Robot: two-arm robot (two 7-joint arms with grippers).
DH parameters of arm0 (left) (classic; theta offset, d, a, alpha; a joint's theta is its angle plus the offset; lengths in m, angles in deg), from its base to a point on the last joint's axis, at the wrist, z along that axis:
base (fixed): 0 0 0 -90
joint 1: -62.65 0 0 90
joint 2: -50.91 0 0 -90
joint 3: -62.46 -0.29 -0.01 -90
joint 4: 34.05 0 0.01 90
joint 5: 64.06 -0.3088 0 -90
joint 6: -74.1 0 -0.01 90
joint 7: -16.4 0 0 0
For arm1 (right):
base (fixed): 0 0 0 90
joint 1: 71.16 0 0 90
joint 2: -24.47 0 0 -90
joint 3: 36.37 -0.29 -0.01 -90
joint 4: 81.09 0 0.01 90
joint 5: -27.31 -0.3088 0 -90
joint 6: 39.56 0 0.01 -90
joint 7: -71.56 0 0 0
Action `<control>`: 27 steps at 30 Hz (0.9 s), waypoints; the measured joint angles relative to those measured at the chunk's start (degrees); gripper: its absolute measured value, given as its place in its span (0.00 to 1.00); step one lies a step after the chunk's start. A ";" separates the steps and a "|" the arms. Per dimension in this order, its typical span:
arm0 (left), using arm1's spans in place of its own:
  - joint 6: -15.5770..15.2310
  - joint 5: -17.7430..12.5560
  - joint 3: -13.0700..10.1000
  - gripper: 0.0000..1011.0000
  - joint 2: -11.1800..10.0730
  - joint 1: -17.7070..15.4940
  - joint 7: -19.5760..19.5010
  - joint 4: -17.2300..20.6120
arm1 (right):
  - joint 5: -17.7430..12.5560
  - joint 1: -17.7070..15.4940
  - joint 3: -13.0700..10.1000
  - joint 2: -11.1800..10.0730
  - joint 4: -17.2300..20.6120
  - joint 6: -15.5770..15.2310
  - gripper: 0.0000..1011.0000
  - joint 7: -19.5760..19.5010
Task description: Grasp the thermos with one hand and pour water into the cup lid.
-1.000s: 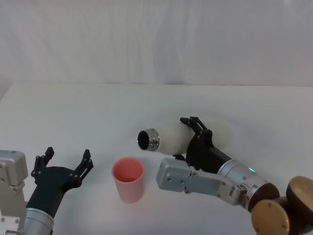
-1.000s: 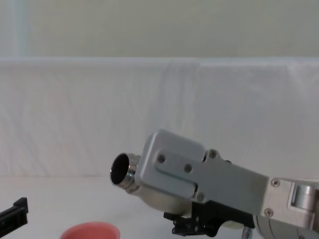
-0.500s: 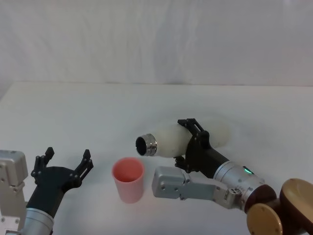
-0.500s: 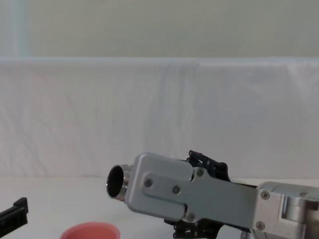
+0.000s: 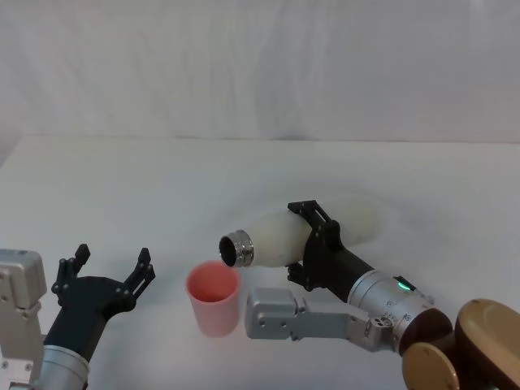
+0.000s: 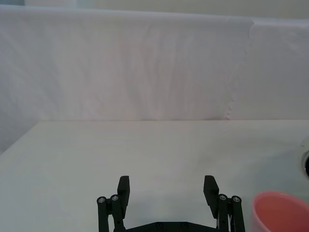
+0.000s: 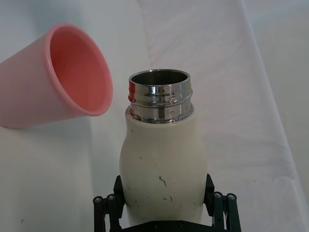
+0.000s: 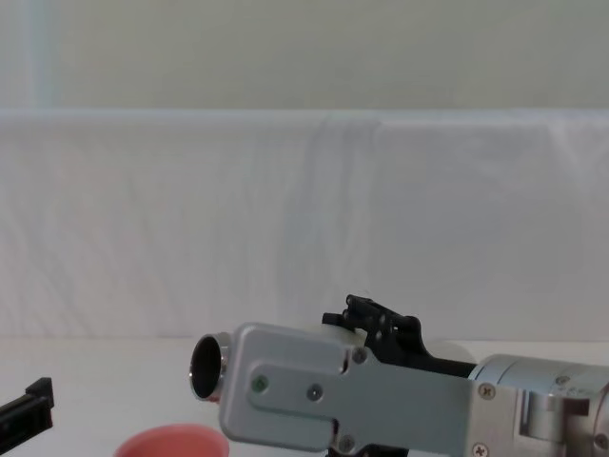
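My right gripper [image 5: 313,240] is shut on the cream-white thermos [image 5: 276,237] and holds it tipped nearly flat, steel neck [image 5: 236,248] pointing left and slightly down, just above the right rim of the pink cup lid [image 5: 214,297]. The cup lid stands upright on the white table. The right wrist view shows the thermos [image 7: 163,166] between the black fingers [image 7: 105,210] with its open mouth beside the cup lid [image 7: 58,84]. In the chest view the neck [image 8: 206,366] hangs above the cup lid's rim [image 8: 171,443]. No water is visible. My left gripper [image 5: 106,272] rests open at the table's front left.
A white cloth covers the table [image 5: 162,179] and a white curtain hangs behind it. The left wrist view shows the open left fingers [image 6: 123,191] over bare cloth with the cup lid [image 6: 282,212] off to one side.
The right gripper has lowered and tipped the thermos further, bringing the neck down and left toward the cup lid's rim. The left gripper has stayed still.
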 joint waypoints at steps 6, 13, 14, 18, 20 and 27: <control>0.00 0.00 0.00 0.99 0.00 0.00 0.00 0.00 | 1.59 0.02 0.03 0.35 -0.20 0.13 0.95 0.15; 0.00 0.00 0.00 0.99 0.00 0.00 0.00 0.00 | 3.51 0.02 0.22 0.54 -0.17 -0.16 0.95 0.10; 0.00 0.00 0.00 0.99 0.00 0.00 0.00 0.00 | 3.74 0.02 0.27 0.56 -0.16 -0.21 0.95 0.08; 0.00 0.00 0.00 0.99 0.00 0.00 0.00 0.00 | 5.11 0.16 0.60 0.60 -0.14 -0.51 0.95 -0.01; 0.00 0.00 0.00 0.99 0.00 0.00 0.00 0.00 | 5.51 0.19 0.71 0.61 -0.14 -0.55 0.95 -0.01; 0.00 0.00 0.00 0.99 0.00 0.00 0.00 0.00 | 6.88 0.32 1.03 0.58 -0.22 -0.74 0.95 -0.04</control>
